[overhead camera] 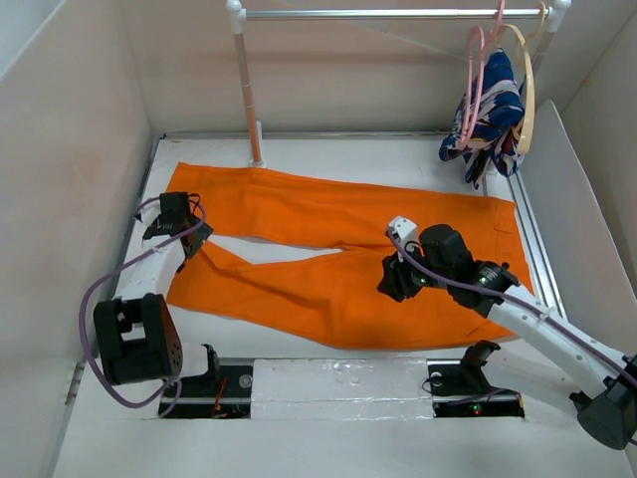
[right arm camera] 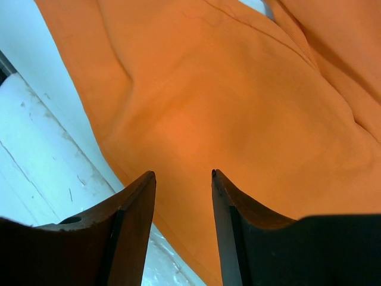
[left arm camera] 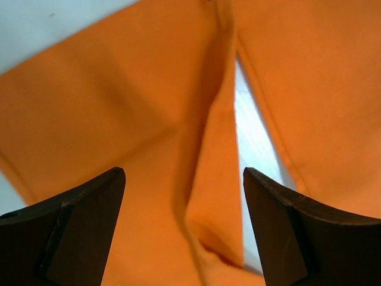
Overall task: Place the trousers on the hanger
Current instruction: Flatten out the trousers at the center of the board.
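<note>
Between the fingers of our left gripper (left arm camera: 183,179) there is only air; the jaws stand wide apart, and we hold nothing. Below them lie the trousers (overhead camera: 299,209), and a fold of the near leg runs up the middle of the left wrist view. Whether the fingertips touch the cloth we cannot tell.

Our right gripper (right arm camera: 183,179) has its jaws parted more narrowly, also around nothing. It hangs over the near edge of the trousers, close to where the two legs meet.

The trousers lie spread flat on the white table (overhead camera: 398,154), the waist to the right and the legs running left. A thin wedge of bare table shows between the legs. The left gripper is over the cuff end of the near leg.

Beyond the far right corner of the trousers, the pink hanger (overhead camera: 471,45) hangs from the metal rail (overhead camera: 398,14). A tan hanger (overhead camera: 528,90) and a blue-and-white patterned garment (overhead camera: 493,110) crowd against it. The rail's white post (overhead camera: 246,90) stands at the far edge of the far leg.
</note>
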